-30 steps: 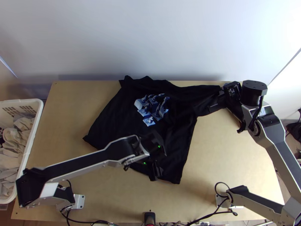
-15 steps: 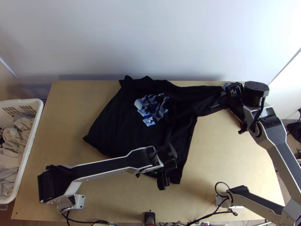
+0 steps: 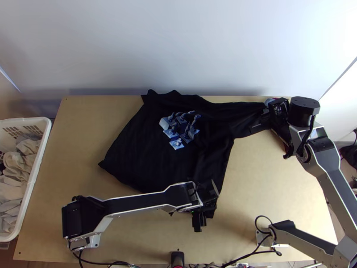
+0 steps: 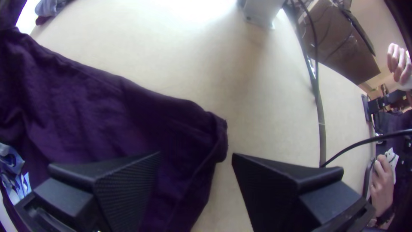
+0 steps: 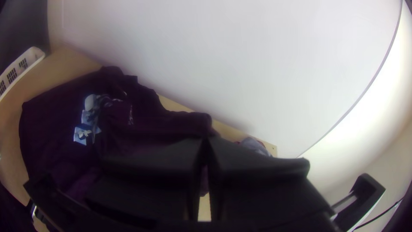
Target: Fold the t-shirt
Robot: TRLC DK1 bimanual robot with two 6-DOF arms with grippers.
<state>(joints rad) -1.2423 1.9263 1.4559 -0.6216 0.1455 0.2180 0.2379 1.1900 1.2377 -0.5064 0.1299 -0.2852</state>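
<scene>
Beneath left pincer (image 3: 209, 207): t-shirt (image 3: 151, 156) corner, partly hidden
Left spread: wide, contact unclear
Within right pincer (image 3: 259, 125): sleeve (image 3: 243, 114) pinched, end hidden

A light wooden table (image 3: 259, 178) carries a mostly spread black t-shirt (image 3: 143, 147) and a greyish bundle (image 5: 254, 145).

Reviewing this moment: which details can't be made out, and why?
- T-shirt's near edge, top view: partly hidden by the left gripper.
- Sleeve end, right wrist view: hidden by the right gripper's fingers.
- White basket's outer side, top view: cut off by the left edge.
- Chest print's details, top view: too small.
</scene>
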